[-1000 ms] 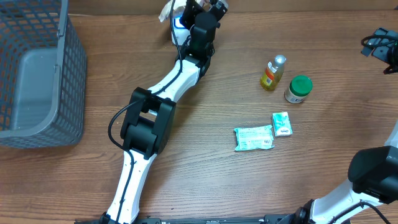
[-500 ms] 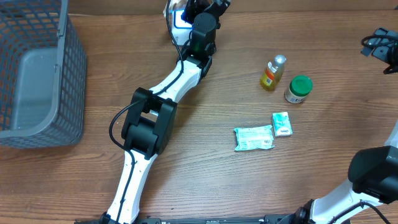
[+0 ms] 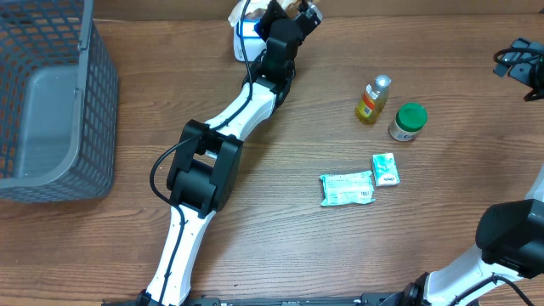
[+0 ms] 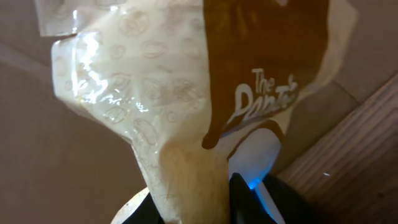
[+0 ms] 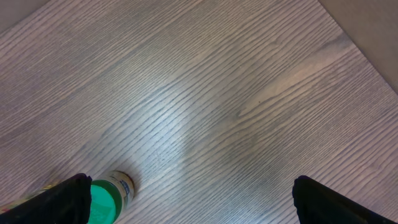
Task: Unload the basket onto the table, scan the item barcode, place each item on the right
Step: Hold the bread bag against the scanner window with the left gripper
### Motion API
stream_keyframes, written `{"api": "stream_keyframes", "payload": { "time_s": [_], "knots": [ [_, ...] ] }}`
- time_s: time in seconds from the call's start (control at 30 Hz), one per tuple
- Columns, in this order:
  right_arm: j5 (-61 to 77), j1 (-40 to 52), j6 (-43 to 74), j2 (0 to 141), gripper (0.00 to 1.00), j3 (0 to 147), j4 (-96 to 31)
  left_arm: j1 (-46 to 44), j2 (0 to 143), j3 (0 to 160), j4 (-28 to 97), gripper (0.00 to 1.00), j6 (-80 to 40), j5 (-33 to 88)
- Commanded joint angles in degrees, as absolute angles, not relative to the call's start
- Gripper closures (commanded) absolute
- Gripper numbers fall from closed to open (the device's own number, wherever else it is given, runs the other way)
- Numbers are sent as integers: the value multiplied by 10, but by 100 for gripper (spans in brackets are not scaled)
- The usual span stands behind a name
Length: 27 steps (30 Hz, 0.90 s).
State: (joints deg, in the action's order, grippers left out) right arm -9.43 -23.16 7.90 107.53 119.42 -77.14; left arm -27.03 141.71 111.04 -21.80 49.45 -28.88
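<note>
At the far edge of the wooden tabletop (image 3: 280, 246), the left pincer (image 4: 194, 208) is clenched on a cream-and-brown plastic pouch (image 4: 155, 93), holding it close to a white scanner (image 4: 256, 155) that glows blue. The right pincer (image 5: 193, 202) hangs released, spread wide, above the wood near a green-lidded jar (image 3: 408, 121). A small bottle (image 3: 372, 99), two packets (image 3: 347, 189) and a grey mesh basket (image 3: 93, 127) sit elsewhere.

I've got the pouch (image 4: 155, 93) pinched at its lower end in my left gripper (image 4: 194, 202), standing upright. It's crinkly cream film with a brown panel and white lettering. The white scanner (image 4: 254, 163), blue light on, sits just behind it.
</note>
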Motion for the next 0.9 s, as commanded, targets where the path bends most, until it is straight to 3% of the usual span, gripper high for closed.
{"api": "stream_keyframes", "payload": {
  "time_s": [0.0, 0.27, 0.7, 0.87],
  "knots": [
    [-98, -232, 81, 1072, 0, 1199, -768, -281, 1429, 1116, -206, 96, 446, -288],
    [-98, -232, 81, 1072, 0, 1199, -768, -297, 1429, 1116, -164, 96, 356, -289],
    [-98, -232, 81, 1072, 0, 1199, -768, -292, 1417, 1129, -182, 96, 351, -363],
    [-98, -232, 81, 1072, 0, 1199, -768, -293, 1382, 1188, -26, 96, 295, -341]
  ]
}}
